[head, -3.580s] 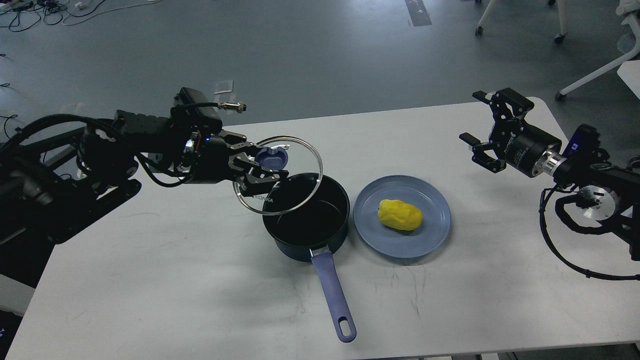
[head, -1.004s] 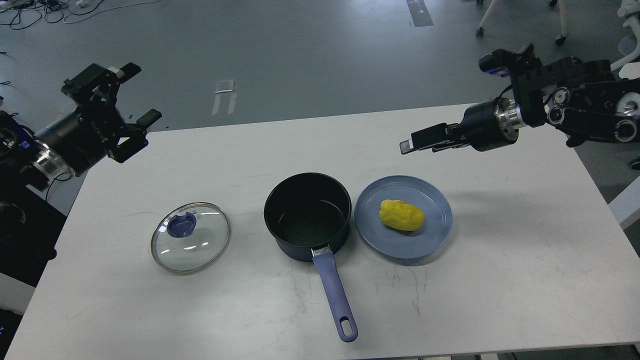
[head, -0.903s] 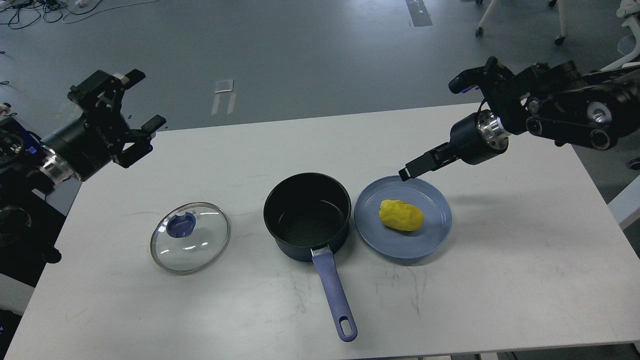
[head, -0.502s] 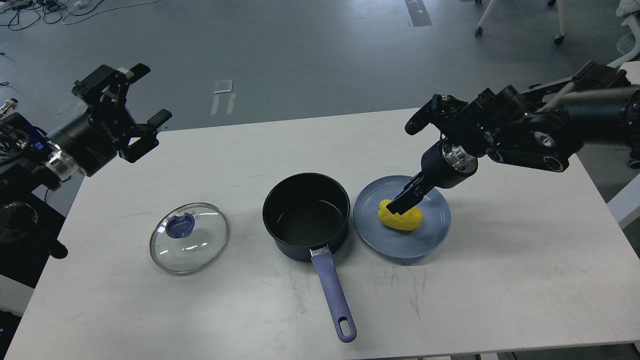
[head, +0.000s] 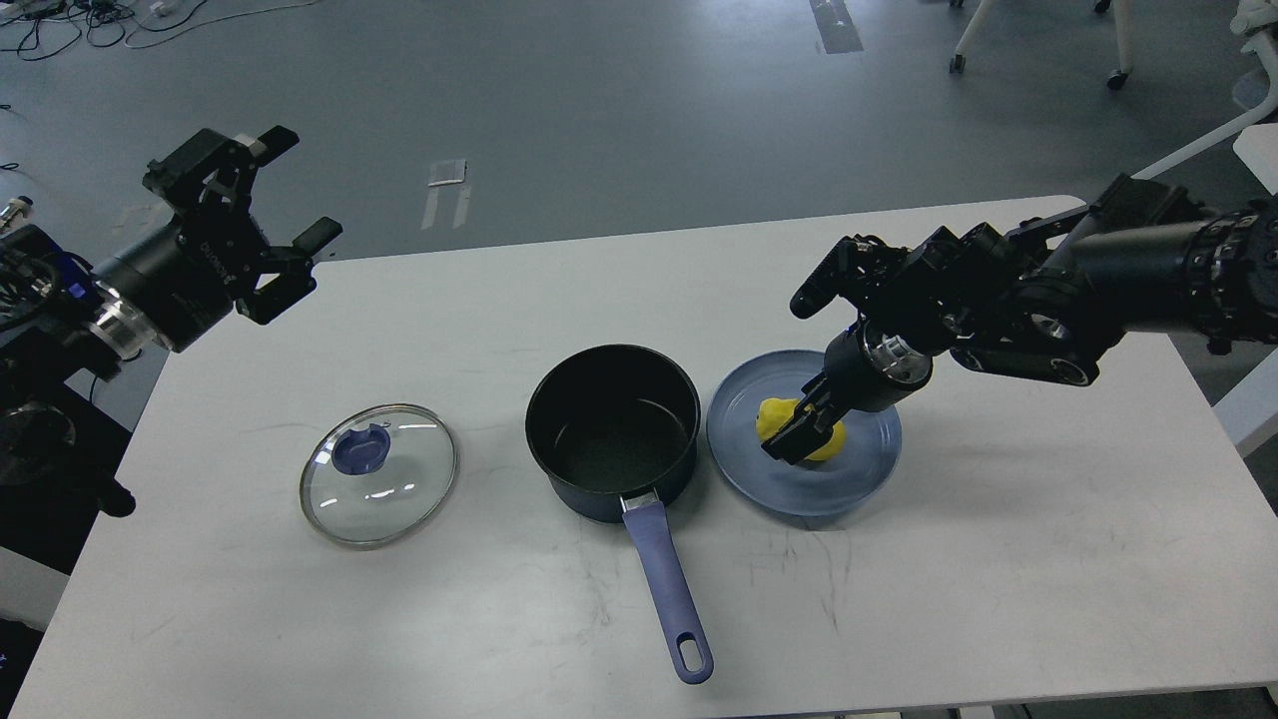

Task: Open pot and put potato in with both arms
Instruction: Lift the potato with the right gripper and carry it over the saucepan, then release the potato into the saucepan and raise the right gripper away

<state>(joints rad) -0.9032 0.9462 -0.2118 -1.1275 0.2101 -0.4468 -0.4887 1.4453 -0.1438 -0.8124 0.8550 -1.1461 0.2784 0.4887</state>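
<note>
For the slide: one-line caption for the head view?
Right gripper at lumpy yellow potato on blue plate; open dark saucepan, left gripper idle.

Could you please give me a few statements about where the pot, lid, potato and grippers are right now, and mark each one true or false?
1. The pot has no lid on it. True.
2. The glass lid lies on the blue plate. False: it lies on the table, left of the pot; the plate is on the pot's right.
3. The potato is inside the pot. False: it is on the plate.
4. The right gripper is down at the potato. True.
5. The left gripper holds the pot's handle. False: it is open and empty, up at the table's far left edge.
</note>
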